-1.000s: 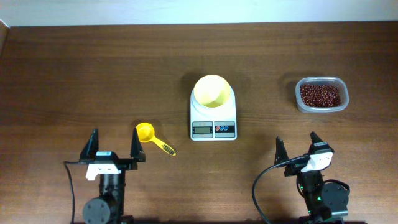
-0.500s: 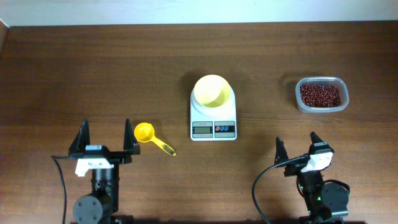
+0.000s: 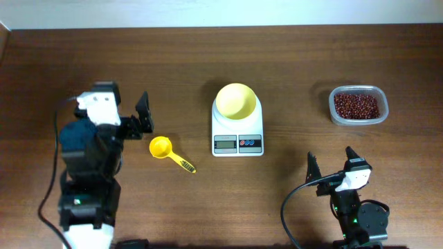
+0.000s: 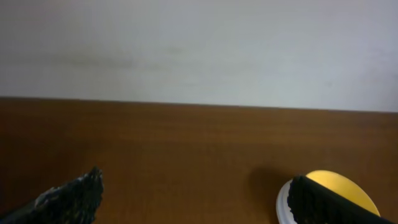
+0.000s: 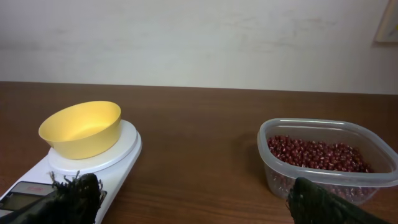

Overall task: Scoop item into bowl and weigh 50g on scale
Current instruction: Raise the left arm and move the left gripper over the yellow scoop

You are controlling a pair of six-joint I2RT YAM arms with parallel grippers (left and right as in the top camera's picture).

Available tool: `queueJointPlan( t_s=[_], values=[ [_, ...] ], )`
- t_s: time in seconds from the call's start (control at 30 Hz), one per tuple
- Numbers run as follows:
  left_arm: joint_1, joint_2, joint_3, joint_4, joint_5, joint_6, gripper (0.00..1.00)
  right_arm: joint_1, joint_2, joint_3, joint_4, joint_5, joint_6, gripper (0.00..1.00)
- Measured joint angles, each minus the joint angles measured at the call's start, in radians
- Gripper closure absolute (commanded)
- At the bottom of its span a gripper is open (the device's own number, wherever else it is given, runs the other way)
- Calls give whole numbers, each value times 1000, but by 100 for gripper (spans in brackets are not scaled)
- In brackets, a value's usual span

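Left pincer (image 4: 199, 210), jaws wide apart, hangs over the counter (image 3: 138, 55), bowl (image 3: 237, 102) on scale (image 3: 237, 143) to its right, scoop (image 3: 161, 146) near.

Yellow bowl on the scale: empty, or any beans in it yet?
Empty: the bowl shows a bare yellow inside; the beans lie in the clear container.

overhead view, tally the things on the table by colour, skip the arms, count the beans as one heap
Yellow: 2, the small round pale-yellow plastic bowl and the yellow plastic handled scoop
White: 1, the square white digital scale
Clear: 1, the clear rounded-rectangular plastic container
Red-brown: 1, the heap of small dark red-brown beans
Total: 5
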Motion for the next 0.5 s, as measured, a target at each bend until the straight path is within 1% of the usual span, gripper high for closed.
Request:
queueJointPlan(
  t_s=[0.13, 0.23, 0.27, 0.33, 0.43, 0.5],
  values=[
    [0, 79, 142, -150, 0, 0, 1, 0, 0, 0, 0, 0, 0, 1],
    [0, 133, 206, -259, 4, 0, 1, 0, 0, 0, 0, 0, 0, 1],
    [0, 146, 214, -280, 15, 0, 1, 0, 0, 0, 0, 0, 0, 1],
    [2, 161, 219, -319, 83, 0, 1, 0, 0, 0, 0, 0, 0, 1],
    [2, 163, 219, -333, 154, 0, 1, 0, 0, 0, 0, 0, 0, 1],
    [2, 163, 219, -333, 177, 0, 1, 0, 0, 0, 0, 0, 0, 1]
  ],
)
